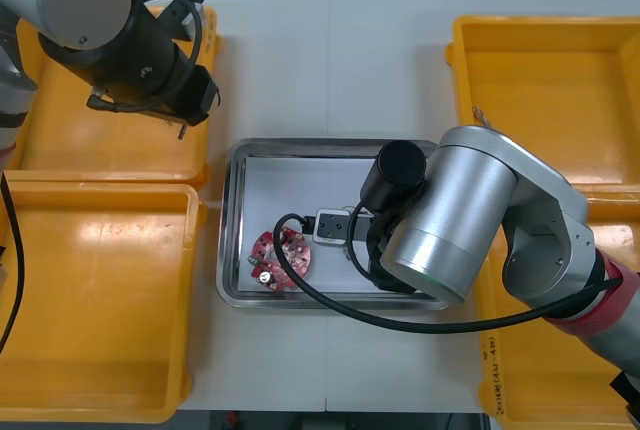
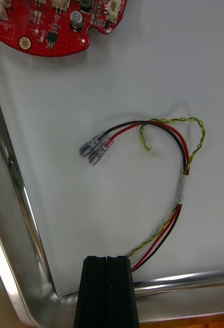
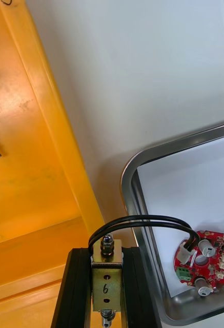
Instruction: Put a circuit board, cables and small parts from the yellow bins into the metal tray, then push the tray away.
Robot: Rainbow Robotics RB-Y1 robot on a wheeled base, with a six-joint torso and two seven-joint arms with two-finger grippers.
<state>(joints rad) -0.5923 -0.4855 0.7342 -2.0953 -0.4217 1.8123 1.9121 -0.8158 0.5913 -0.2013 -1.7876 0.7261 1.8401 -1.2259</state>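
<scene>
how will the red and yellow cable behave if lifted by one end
Probably floppy: the red and yellow cable lies in loose curves in the metal tray. Likely light, since its wires are thin. Its clear connectors might snag.

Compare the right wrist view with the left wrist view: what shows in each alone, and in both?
Right wrist alone: a red, black and yellow cable in the metal tray beyond the shut right tool. Left wrist alone: the left tool gripping the metal end of a black cable. Both: the red circuit board, a yellow bin's edge, some table and the tray, white inside.
</scene>
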